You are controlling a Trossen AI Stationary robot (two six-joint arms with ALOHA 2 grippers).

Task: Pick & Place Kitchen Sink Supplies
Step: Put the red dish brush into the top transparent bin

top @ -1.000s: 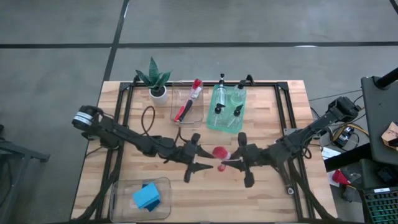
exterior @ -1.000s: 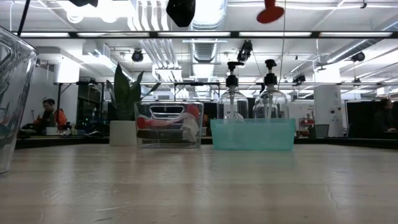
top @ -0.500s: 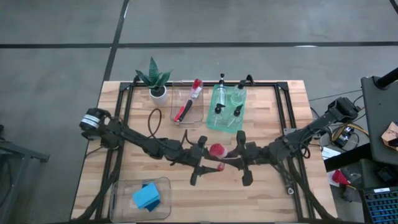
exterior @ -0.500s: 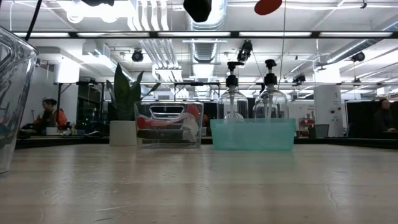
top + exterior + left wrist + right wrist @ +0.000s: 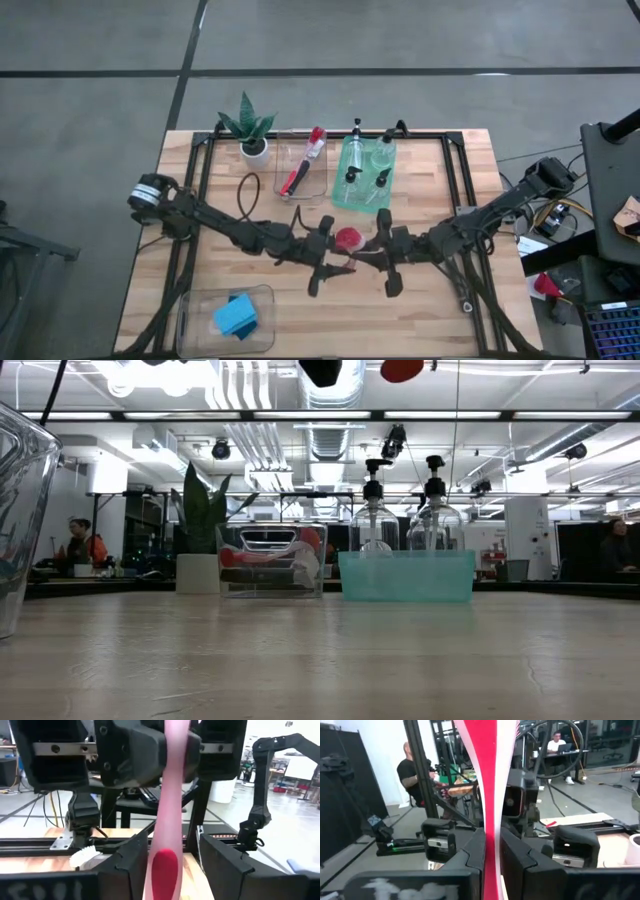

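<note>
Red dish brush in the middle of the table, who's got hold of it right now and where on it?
The right gripper is shut on the red dish brush, clamping its handle. The left gripper is open, fingers either side of the handle without closing.

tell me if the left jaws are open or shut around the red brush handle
Open. In the left wrist view the left gripper has its jaws standing apart on either side of the red brush handle, gaps showing.

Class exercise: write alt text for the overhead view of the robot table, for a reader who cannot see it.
Seen from above, two dark robot arms meet mid-table over a red dish brush: the right gripper is shut on its handle and the open left gripper is at its other end. Along the far edge stand a potted plant, a clear bin and a green bin.
</note>
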